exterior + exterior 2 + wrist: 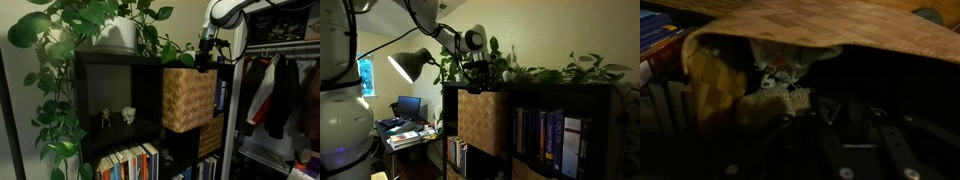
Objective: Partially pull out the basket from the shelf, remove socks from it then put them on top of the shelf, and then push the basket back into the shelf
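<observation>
The light tan woven basket sticks partway out of an upper cubby of the black shelf. In both exterior views my gripper hangs just above the basket's open top, about level with the shelf top. In the wrist view the basket's checkered wall arches over a dark inside where pale socks lie bunched. The gripper shows only as dark links low in that view, just right of the socks and close above them. How far its jaws stand apart is lost in the dark.
Leafy potted plants cover much of the shelf top. A darker, smaller woven basket sits one row lower and one column to the right. Books fill nearby cubbies. Clothes hang on a rack beside the shelf. A desk lamp stands nearby.
</observation>
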Motion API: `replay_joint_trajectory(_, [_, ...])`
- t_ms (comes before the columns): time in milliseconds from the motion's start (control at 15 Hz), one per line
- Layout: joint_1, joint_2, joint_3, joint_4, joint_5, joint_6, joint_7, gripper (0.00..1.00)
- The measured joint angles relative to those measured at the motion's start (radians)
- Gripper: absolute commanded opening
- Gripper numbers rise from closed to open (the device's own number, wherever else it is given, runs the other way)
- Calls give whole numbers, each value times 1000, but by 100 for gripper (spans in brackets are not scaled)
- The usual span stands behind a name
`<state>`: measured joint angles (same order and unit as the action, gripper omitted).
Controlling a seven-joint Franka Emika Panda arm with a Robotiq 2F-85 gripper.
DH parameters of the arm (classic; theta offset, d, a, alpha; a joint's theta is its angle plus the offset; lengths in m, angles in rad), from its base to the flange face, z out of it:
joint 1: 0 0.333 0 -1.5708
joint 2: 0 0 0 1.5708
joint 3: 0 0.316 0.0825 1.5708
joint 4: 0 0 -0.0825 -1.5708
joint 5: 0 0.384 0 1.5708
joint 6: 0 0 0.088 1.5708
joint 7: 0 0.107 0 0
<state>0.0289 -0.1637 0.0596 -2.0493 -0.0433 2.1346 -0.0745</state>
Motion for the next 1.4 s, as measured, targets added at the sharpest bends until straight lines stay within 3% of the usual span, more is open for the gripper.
replay_joint_trajectory(333, [9, 66, 0, -9, 35, 0, -8, 98])
replay_joint_trajectory(1000, [17, 163, 1, -17, 54, 48, -54, 100])
replay_joint_trajectory(1067, [18, 169, 1, -18, 54, 55, -58, 75])
replay_joint_trajectory(1133, [18, 174, 1, -18, 54, 60, -62, 73])
replay_joint_trajectory(1400, [22, 181, 1, -19, 54, 66, -68, 47])
